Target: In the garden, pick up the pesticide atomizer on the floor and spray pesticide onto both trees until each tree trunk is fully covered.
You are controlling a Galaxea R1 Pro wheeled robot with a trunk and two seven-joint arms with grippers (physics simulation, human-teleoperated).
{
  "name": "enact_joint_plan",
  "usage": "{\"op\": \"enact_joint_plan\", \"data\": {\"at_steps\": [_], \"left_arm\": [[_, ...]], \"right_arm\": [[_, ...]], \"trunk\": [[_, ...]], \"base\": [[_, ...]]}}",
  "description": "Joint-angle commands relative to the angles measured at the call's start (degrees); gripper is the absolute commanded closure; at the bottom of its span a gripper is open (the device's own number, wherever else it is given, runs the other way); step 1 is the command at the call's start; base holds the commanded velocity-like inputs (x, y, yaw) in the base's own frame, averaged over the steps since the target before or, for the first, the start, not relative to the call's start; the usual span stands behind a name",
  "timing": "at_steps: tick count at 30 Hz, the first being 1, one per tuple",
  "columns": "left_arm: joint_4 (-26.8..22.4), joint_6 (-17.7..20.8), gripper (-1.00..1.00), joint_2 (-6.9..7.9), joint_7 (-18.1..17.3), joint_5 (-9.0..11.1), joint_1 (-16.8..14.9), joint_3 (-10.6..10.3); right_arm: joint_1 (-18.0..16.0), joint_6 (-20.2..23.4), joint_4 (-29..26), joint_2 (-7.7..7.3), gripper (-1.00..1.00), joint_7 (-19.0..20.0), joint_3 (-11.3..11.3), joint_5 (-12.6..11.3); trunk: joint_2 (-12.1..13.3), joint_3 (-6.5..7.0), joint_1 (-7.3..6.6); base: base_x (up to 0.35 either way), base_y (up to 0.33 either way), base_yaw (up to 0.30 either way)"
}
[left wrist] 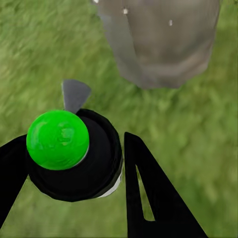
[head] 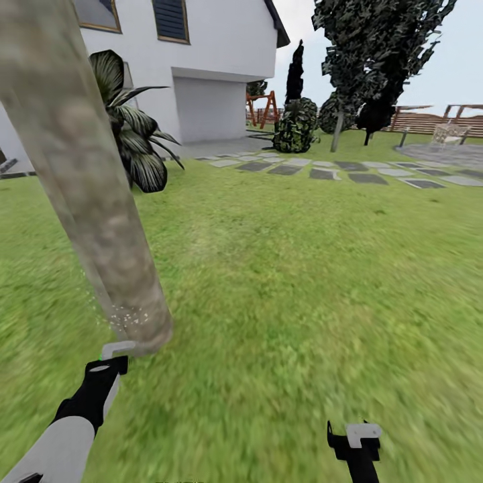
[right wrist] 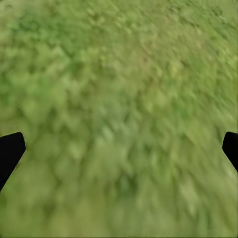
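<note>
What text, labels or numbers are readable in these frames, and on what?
None readable.
Pesticide atomizer in the left gripper: black body and a green tip, no label.
Tree trunk: mottled bark with white pesticide specks near the base, no sign.
House: plain white walls, no number or lettering.
Right gripper over the grass: no markings.

One thick mottled tree trunk point(head: 87, 194) stands close by, with a scatter of white pesticide specks point(head: 127, 315) near its base. One striped-leaf palm point(head: 134, 134) grows beside one white house point(head: 201, 60). Two grippers show: the left gripper point(head: 111, 355) and the right gripper point(head: 355, 436). One black atomizer point(left wrist: 79, 158) carries one green tip. Two rows of grey stepping slabs point(head: 335, 171) cross the lawn.
</note>
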Motion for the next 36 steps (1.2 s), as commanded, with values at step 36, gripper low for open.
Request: {"op": "enact_joint_plan", "data": {"at_steps": [36], "left_arm": [[-3.08,4.83,1.0,1.34,-3.1,-0.79,-7.74,-0.27]], "right_arm": [[-0.03,-0.12,0.06,0.0,-1.0,-0.33,-0.27,0.61]], "trunk": [[-0.02,-0.05,-0.01]], "base": [[0.001,-0.094,0.04]]}}
